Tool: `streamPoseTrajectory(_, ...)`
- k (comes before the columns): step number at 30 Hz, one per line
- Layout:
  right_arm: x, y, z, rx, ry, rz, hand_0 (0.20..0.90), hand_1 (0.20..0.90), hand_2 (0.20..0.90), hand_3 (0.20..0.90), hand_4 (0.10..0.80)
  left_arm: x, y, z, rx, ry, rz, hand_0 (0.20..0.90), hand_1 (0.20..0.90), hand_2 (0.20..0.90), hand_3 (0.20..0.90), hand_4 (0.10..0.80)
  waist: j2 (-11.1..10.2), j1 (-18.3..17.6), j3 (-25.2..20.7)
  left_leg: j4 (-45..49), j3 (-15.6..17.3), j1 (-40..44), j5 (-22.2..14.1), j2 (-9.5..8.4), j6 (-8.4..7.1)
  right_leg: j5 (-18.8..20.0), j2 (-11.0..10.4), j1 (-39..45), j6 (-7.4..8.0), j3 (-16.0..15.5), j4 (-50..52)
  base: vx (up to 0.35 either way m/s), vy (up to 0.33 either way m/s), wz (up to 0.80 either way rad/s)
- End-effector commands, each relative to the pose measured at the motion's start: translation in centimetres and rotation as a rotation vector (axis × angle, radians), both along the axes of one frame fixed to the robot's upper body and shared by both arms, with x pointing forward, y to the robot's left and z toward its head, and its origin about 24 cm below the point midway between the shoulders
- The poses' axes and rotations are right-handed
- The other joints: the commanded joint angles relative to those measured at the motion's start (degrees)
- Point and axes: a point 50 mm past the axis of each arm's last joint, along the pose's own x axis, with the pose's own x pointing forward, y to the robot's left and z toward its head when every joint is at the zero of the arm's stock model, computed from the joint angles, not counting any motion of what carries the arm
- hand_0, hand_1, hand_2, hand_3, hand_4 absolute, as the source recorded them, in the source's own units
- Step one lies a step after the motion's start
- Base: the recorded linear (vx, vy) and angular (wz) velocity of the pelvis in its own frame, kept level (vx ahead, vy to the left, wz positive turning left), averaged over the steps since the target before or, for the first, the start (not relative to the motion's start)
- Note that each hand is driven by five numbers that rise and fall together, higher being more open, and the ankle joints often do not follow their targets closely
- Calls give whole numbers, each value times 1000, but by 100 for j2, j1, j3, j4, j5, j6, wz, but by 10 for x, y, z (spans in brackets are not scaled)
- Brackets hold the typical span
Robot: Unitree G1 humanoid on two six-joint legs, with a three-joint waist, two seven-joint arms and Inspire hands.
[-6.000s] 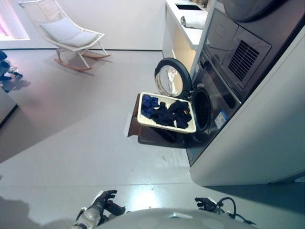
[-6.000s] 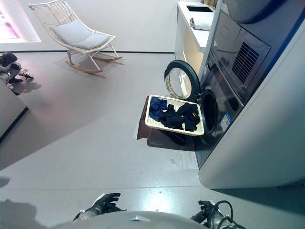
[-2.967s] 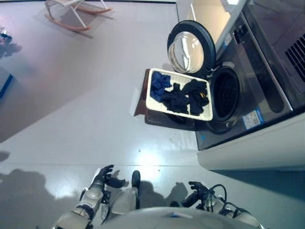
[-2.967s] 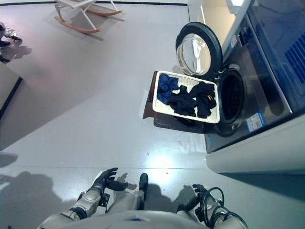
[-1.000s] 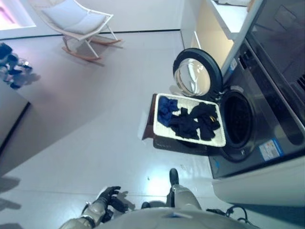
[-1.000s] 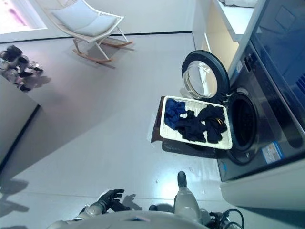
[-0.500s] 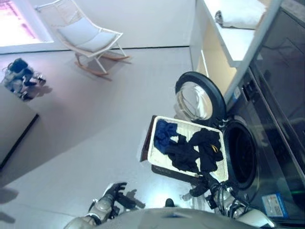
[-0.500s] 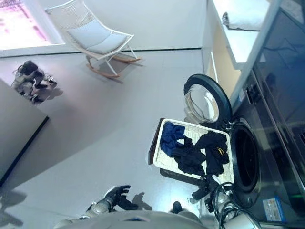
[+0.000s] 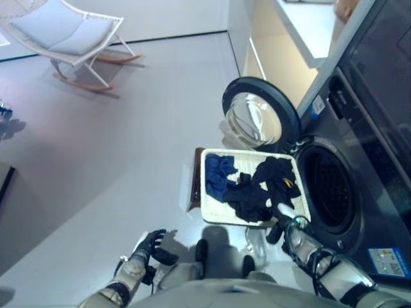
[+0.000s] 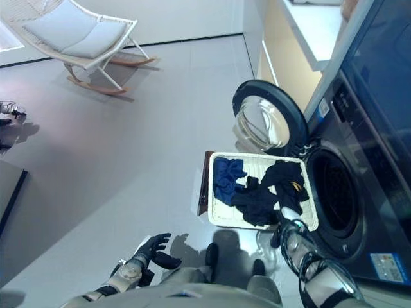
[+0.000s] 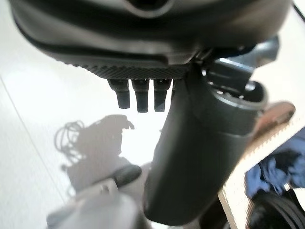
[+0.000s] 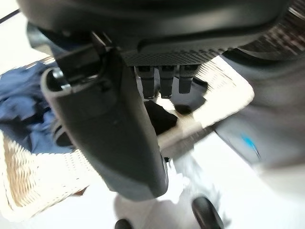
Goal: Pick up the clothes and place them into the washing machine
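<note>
A white wicker basket (image 9: 205, 190) stands in front of the washing machine, whose drum opening (image 9: 328, 190) is dark and whose round door (image 9: 260, 117) is swung open. In the basket lie dark clothes (image 9: 258, 192) and a blue garment (image 9: 219, 174). My right hand (image 9: 285, 222) hovers at the basket's near right corner, open and empty; its fingers (image 12: 162, 82) are straight above the rim (image 12: 224, 91) and a dark garment (image 12: 160, 119). My left hand (image 9: 153, 245) hangs low over the floor to the basket's left, its fingers (image 11: 140, 98) open, holding nothing.
A brown stand (image 9: 194, 187) carries the basket. A white rocking chair (image 9: 64, 32) is at the far left and a pale counter (image 9: 302, 32) runs behind the machine. Open floor stretches to the basket's left.
The camera has shifted as I came closer to the basket. My right hand has moved to the basket's near right corner. The left hand stays low.
</note>
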Motion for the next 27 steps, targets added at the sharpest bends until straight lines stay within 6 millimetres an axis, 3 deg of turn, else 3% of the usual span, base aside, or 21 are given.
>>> streamPoseTrajectory(1,39,10,27,-119,-142,180,900,900,900,900,800,-17,10,-3,32,4,48,900,900,900,900,800,-168,83,-223,411,313,-262,-518,117,-388,419,-136,-571,304,79,500,34,-104,47)
streamPoseTrajectory(7,49,6,33,-166,-151,183,900,900,900,900,800,-28,-5,-7,-18,27,-15,900,900,900,900,800,-62,97,-171,211,140,-333,-356,158,-438,327,-125,-512,265,-204,350,7,-69,28)
streamPoseTrajectory(9,60,5,43,-198,-190,180,900,900,900,900,800,-27,-9,-6,-28,17,-24,900,900,900,900,800,21,149,-75,144,76,-425,-272,154,-461,316,-121,-588,259,-302,344,-98,-37,28)
streamPoseTrajectory(14,105,1,90,-234,-390,121,900,900,900,900,800,-4,-12,2,-33,-72,-11,900,900,900,900,800,287,220,334,116,-21,-951,-19,124,-512,364,-97,-1195,226,-337,545,-172,6,19)
streamPoseTrajectory(20,143,1,145,-276,-575,94,900,900,900,900,800,19,-10,11,-12,-139,50,900,900,900,900,800,505,330,724,202,94,-1549,131,48,-531,424,-30,-1913,186,-170,842,-85,42,-6)
streamPoseTrajectory(27,167,-27,211,-426,-716,11,900,900,900,900,800,56,-25,31,-59,-282,54,900,900,900,900,800,800,511,1158,554,243,-2379,200,-50,-590,520,-1,-2718,149,-52,1138,-88,33,-10)
